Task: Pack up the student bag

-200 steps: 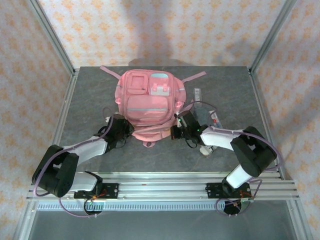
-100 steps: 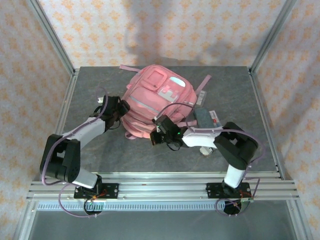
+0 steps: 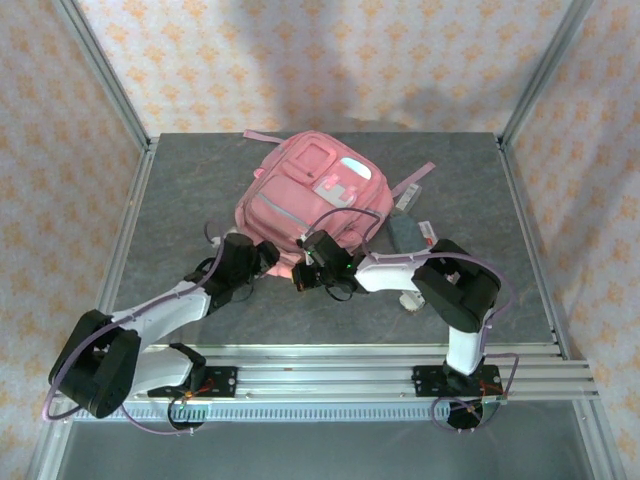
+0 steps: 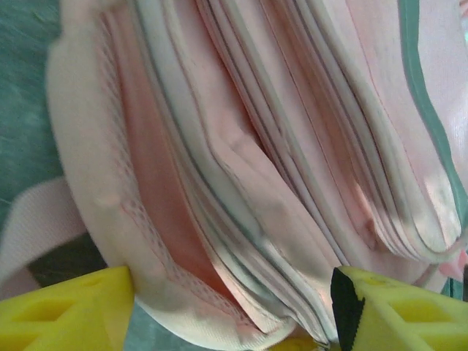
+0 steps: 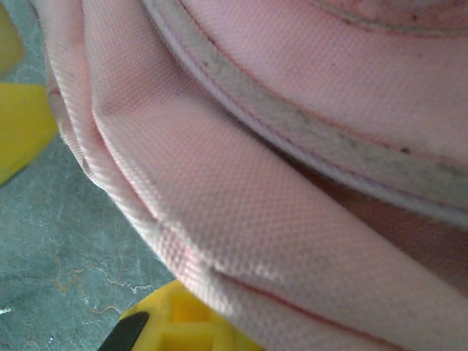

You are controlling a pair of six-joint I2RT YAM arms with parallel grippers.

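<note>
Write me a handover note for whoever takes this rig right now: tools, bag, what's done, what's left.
Left tool: open, fingers either side of the student bag's near edge, not gripping.
Right tool: shut on a fold of the bag's near edge.
Student bag: lying front up mid-table, turned askew.
Loose items: on the table just right of the bag, partly hidden and too small to identify.
Done: bag held at its near edge; nothing visibly packed, and I cannot tell if any pocket is open.
Left: open the bag, load the items, probably close it.
</note>
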